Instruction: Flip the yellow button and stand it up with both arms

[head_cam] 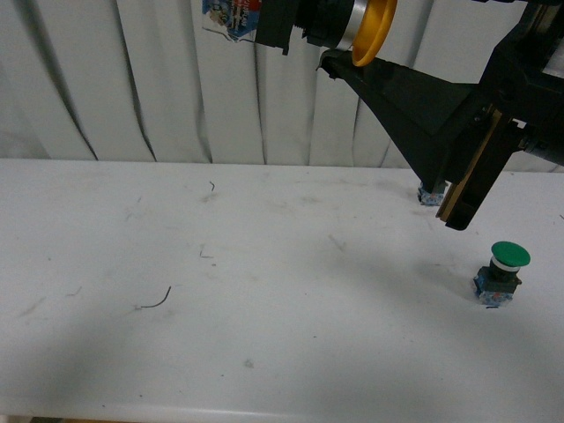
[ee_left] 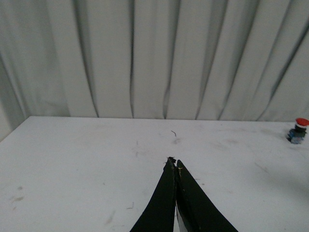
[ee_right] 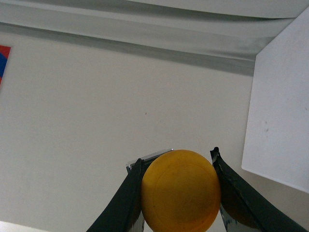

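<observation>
The yellow button (head_cam: 374,31) is held high above the white table (head_cam: 264,308), close to the front camera, at the top of the front view. It lies sideways there, with its orange-yellow cap facing right and its silver and black body to the left. My right gripper (head_cam: 339,55) is shut on it. In the right wrist view the round yellow cap (ee_right: 181,191) fills the gap between the black fingers (ee_right: 126,198) of the right gripper (ee_right: 176,158), which points sideways. My left gripper (ee_left: 174,162) is shut and empty, high over the table. It does not show in the front view.
A green-capped button (head_cam: 502,273) stands upright on the table at the right. A red-capped button (ee_left: 299,130) stands at the far right near the curtain; its blue base (head_cam: 432,196) peeks out behind my right arm. Grey curtains close off the back.
</observation>
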Controlling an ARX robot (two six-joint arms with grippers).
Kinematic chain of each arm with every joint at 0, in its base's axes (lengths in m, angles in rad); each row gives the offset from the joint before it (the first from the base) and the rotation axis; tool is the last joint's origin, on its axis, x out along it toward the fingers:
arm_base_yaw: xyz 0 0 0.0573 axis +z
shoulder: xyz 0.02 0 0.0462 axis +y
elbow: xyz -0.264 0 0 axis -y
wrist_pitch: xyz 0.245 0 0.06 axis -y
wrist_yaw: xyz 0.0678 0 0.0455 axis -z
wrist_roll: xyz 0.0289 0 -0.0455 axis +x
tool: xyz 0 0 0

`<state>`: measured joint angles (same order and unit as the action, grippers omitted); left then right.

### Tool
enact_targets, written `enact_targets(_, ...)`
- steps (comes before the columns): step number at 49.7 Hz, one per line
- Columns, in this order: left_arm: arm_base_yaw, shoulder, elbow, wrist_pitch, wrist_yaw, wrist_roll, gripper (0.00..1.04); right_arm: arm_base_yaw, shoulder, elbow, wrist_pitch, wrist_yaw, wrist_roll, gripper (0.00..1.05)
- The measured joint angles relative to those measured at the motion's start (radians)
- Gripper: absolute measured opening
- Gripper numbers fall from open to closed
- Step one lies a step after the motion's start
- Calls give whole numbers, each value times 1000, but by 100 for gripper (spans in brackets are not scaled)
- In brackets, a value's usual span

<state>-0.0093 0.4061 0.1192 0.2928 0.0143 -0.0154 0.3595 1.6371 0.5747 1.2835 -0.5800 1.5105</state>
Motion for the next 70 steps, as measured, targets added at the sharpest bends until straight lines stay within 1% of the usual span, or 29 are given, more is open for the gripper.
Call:
enact_targets(4,14,-26,-16,-10,-18,1,2,0,5,0,1,0,0,36)
enact_targets(31,9,-172,-81,-99,-15,1,2,0,18,3,-1,0,0,36)
enact_targets(33,9,-187,-103,-65,-15,1,2,0,20,4,-1,0,-1,36)
enact_targets(35,9,-207,-110,-103,-13,1,2,0,24,4,2,0,-1,36)
enact_targets(46,9,-244,-110,-131,-14,1,2,0,39,10,-3,0,-1,36)
enact_targets(50,9,-372,-109,-308,-14,1,2,0,39,11,0,0,-3,36)
enact_targets(53,9,-397,-107,-276,-14,1,2,0,39,13,-2,0,-6,36)
enact_targets(57,9,-397,-109,-302,-15,1,2,5,40,13,1,-1,-11,36)
enact_targets(65,9,-397,-109,-296,-15,1,2,6,40,14,-2,14,-29,36)
enact_targets(66,9,-397,-109,-296,-15,1,4,6,37,14,-2,23,-38,36)
enact_targets(68,9,-397,-109,-296,-15,1,27,6,21,14,-3,26,-76,36)
enact_targets(70,9,-397,-109,-296,-15,1,49,-12,-26,5,-3,3,-170,36)
